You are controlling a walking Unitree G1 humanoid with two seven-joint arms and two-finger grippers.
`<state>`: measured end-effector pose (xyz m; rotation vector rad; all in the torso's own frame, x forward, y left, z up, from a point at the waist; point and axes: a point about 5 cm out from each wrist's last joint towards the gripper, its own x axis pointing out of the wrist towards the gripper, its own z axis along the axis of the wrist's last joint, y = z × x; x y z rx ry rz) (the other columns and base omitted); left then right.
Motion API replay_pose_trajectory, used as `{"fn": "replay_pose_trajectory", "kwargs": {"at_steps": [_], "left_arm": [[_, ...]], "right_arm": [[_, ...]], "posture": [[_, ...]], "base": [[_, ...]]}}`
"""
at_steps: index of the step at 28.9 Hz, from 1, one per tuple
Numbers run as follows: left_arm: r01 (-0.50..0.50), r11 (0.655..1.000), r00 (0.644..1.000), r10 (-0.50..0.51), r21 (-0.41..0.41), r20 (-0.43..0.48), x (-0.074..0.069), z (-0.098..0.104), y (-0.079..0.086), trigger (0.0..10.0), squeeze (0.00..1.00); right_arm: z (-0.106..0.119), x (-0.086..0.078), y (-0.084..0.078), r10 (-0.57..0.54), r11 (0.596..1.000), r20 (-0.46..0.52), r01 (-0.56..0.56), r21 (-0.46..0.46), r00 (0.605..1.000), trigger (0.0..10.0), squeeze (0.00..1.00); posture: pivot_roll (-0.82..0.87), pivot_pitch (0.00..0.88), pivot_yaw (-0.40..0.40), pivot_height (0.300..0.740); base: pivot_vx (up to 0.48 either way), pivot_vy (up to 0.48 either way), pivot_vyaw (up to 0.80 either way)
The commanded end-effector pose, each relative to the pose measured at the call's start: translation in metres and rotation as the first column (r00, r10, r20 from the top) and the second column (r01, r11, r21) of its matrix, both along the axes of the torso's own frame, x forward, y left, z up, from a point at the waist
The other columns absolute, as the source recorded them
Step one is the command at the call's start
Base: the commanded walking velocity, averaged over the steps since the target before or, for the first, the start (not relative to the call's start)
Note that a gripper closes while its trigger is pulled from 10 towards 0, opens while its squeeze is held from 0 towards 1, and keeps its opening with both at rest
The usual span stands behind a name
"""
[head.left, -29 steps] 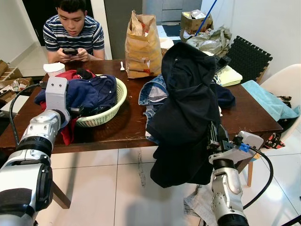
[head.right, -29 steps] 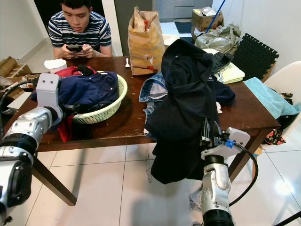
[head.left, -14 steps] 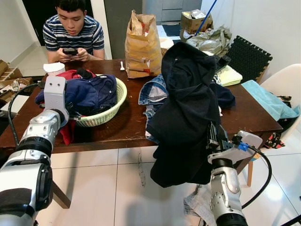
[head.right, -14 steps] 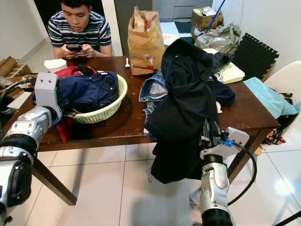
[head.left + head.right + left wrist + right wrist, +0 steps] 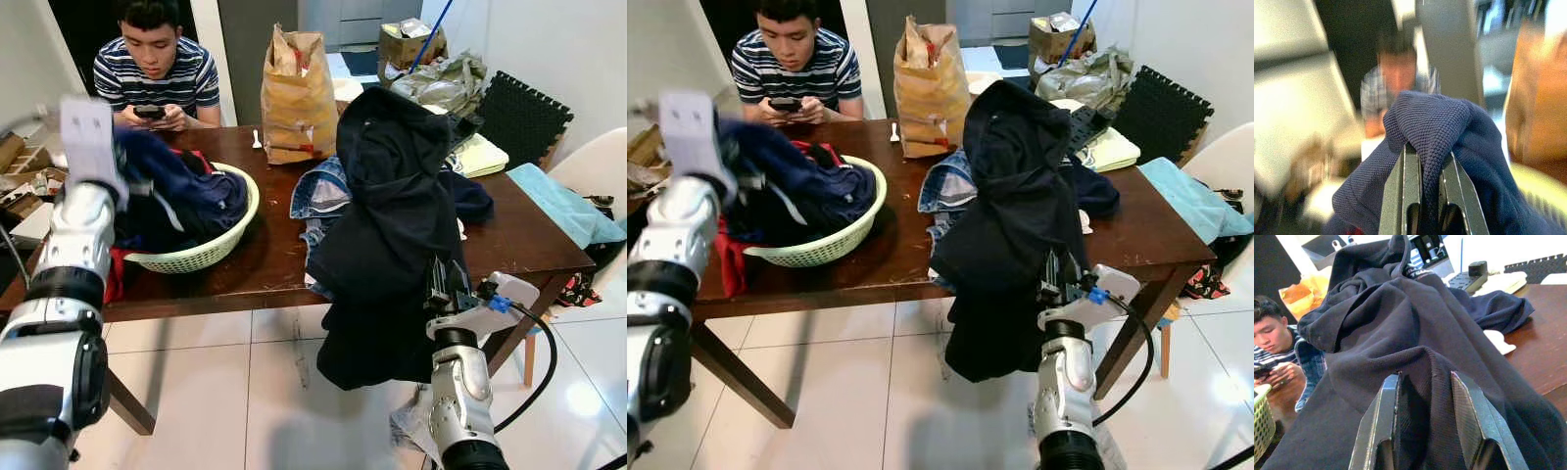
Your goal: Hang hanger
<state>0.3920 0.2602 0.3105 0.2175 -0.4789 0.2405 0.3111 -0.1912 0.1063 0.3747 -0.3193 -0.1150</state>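
Note:
My left gripper (image 5: 1427, 152) is shut on a fold of a navy knit garment (image 5: 186, 191), held up above the left rim of a pale green basket (image 5: 211, 250); the rest of the cloth trails down into the basket. My right gripper (image 5: 1422, 377) is open at a fold of a large dark garment (image 5: 392, 196), which stands bunched high over the table's front edge and hangs down toward the floor. In the eye views the right gripper (image 5: 438, 284) is pressed into the cloth's lower right side. I see no hanger.
A person (image 5: 157, 59) sits behind the brown table (image 5: 265, 269) looking at a phone. A paper bag (image 5: 297, 93) stands at the back, jeans (image 5: 318, 196) lie mid-table, and a red cloth (image 5: 116, 279) hangs at the left edge. A white chair (image 5: 598, 166) stands to the right.
My left arm has risen sharply, pulling the navy knit garment up out of the basket. The right gripper and the dark garment have hardly moved.

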Motion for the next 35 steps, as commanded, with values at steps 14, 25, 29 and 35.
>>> {"fn": "replay_pose_trajectory", "kwargs": {"at_steps": [14,25,29,35], "left_arm": [[0.091,0.894,0.776,-0.34,0.439,0.531,-0.044,0.123,-0.085,0.0,0.0],[0.14,0.793,0.576,-0.552,0.593,0.603,-0.073,0.153,-0.138,0.0,0.0],[0.132,0.772,0.546,-0.58,0.621,0.605,-0.076,0.153,-0.149,0.0,0.0],[0.101,0.774,0.534,-0.572,0.625,0.622,-0.079,0.16,-0.146,0.0,0.0]], "right_arm": [[-0.003,0.005,0.004,-0.004,1.0,-0.027,0.004,-0.011,1.0,10.0,0.0],[-0.003,0.003,-0.007,-0.055,0.998,-0.025,0.055,0.005,0.998,10.0,0.0],[-0.002,0.003,-0.012,-0.076,0.997,-0.023,0.076,-0.009,0.997,10.0,0.0],[-0.003,0.002,-0.012,-0.079,0.997,-0.019,0.079,-0.009,0.997,10.0,0.0]], "posture": [[0.07,0.0,0.103,0.74],[0.05,0.0,0.12,0.74],[0.05,0.0,0.123,0.74],[0.05,0.0,0.12,0.74]], "base": [[0.0,0.0,0.0],[0.0,0.0,0.0],[0.0,0.0,-0.72],[0.0,0.0,-0.8]]}}
